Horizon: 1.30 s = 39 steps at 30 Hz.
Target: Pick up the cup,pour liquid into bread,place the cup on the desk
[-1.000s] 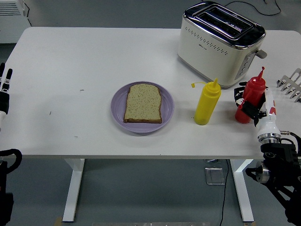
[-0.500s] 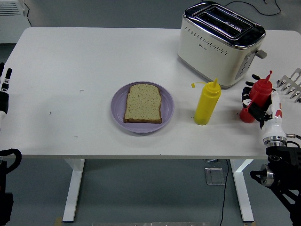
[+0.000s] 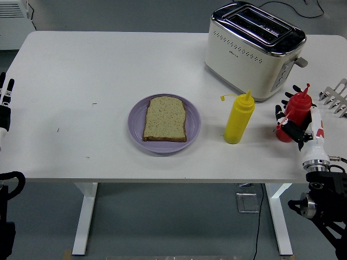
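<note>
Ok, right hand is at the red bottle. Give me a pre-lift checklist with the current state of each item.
1. Right hand wrapped around the red squeeze bottle: not ok, fingers are spread open beside its body.
2. Bottle lifted off the table: no, its base is still on the table.
3. Bottle cap: cannot tell, a red tab hangs off it.
4. Bread lying flat on the purple plate: ok.
5. Path to the plate: not ok, the yellow squeeze bottle stands between; go over it.
6. Left hand out of the way: ok, resting at the left edge.
</note>
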{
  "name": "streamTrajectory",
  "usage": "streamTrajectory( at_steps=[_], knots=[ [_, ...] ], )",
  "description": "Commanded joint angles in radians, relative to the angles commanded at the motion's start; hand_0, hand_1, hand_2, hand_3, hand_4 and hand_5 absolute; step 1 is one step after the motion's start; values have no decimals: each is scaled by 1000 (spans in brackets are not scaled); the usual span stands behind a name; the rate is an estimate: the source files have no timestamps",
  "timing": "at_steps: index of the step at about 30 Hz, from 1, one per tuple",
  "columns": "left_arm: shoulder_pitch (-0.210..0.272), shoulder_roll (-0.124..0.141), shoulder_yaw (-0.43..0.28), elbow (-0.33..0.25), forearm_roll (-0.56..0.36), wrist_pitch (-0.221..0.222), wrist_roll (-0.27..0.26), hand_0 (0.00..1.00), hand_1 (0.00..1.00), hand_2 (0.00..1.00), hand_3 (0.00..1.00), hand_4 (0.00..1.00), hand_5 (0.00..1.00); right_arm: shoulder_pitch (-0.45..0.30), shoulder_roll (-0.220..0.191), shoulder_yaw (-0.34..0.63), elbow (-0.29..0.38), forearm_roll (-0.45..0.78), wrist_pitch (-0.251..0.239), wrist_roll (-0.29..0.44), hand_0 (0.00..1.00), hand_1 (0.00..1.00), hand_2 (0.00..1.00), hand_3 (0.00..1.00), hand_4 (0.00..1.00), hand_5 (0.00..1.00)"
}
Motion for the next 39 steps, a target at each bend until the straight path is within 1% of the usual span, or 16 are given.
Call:
streamTrajectory(
  at_steps=[3, 4, 9, 10, 14, 21, 22, 28, 33, 35, 37, 39],
  knots=[
    [1, 0, 2, 0, 0, 0, 0, 792, 743, 739, 700, 508, 995, -18, -6, 9, 10, -2, 7, -9, 846, 771, 865, 956, 701, 118],
    [2, 1, 2, -1, 0, 0, 0, 792, 744, 740, 703, 506, 995, -25, -9, 11, 15, -5, 10, -13, 893, 814, 921, 994, 707, 113],
    [3, 1, 4, -1, 1, 0, 0, 792, 744, 740, 703, 506, 995, -56, -21, 30, 35, -17, 23, -25, 893, 814, 921, 994, 707, 113],
    [3, 2, 4, -1, 1, 0, 0, 792, 743, 742, 702, 506, 995, -61, -24, 34, 40, -20, 25, -27, 925, 852, 966, 998, 722, 111],
    [2, 2, 5, -1, 0, 0, 0, 792, 743, 742, 702, 506, 995, -91, -36, 58, 76, -43, 41, -38, 925, 852, 966, 998, 722, 111],
    [-2, 4, -3, -2, 0, 0, 0, 792, 744, 742, 702, 507, 998, -177, -74, 113, 166, -75, 67, -55, 934, 862, 978, 998, 730, 117],
    [-2, 4, -3, -2, 0, 0, 0, 793, 743, 742, 702, 507, 998, -181, -76, 115, 170, -76, 68, -56, 940, 864, 982, 998, 746, 134],
    [-4, 5, -5, -2, 0, 0, 0, 792, 744, 742, 702, 506, 997, -279, -112, 167, 259, -90, 71, -62, 941, 865, 985, 998, 750, 134],
    [-7, 7, -4, -3, 0, 0, 0, 792, 744, 742, 702, 506, 997, -361, -126, 230, 316, -73, 68, -49, 941, 865, 985, 998, 750, 134],
    [-9, 8, -5, -4, 0, 0, 0, 792, 744, 743, 703, 506, 997, -388, -128, 260, 336, -56, 61, -35, 940, 866, 979, 998, 758, 135],
    [-9, 8, -5, -4, 0, 0, 0, 792, 744, 743, 703, 506, 997, -399, -128, 276, 344, -48, 57, -27, 940, 866, 979, 998, 758, 135],
    [-10, 9, -5, -4, 0, 0, 0, 792, 744, 743, 703, 506, 997, -419, -121, 318, 360, -34, 39, -15, 940, 866, 979, 998, 758, 135]
  ],
)
